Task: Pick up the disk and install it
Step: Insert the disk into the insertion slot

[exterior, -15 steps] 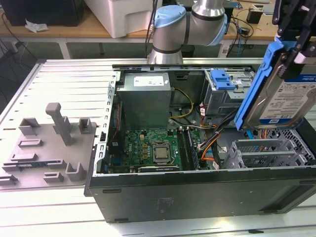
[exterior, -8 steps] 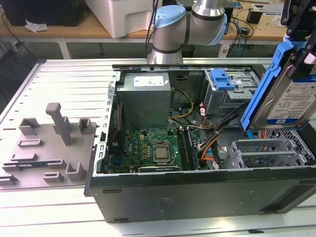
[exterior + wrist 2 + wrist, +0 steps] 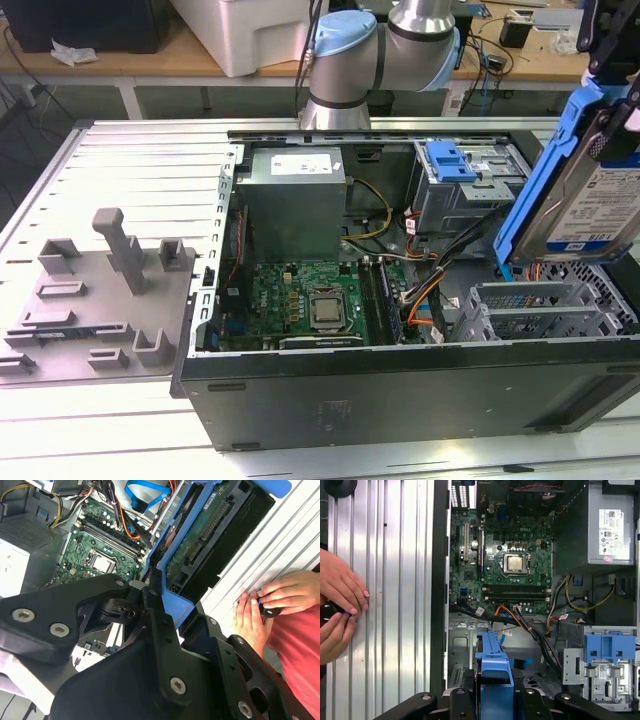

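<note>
Table: slatted metal, carrying the open computer case from its middle across to the exterior view's right. A grey moulded fixture tray lies at the table edge on the exterior view's left. Case lies on its side, lid off. It holds a grey power supply at the far side, a green motherboard nearer the front wall, and a grey metal cage topped by a blue latch in the far corner. A perforated bay sits near the front wall, and I judge it empty. Orange and black cables run between motherboard and bay. The disk hangs in the air, tilted steeply, above the end of the case at the exterior view's right, clear of everything inside. The second wrist view shows its circuit-board underside. The tool is pinching the disk by its blue carrier frame, fingers pressed to either side of it. A person's hands rest on the table slats just outside the case wall. My judgement of the step is that the disk is picked up and not seated. To do it well I should level the carrier before lowering, keep it square to the bay walls, keep it off the cable bundle, and move slowly with those hands close by.
</note>
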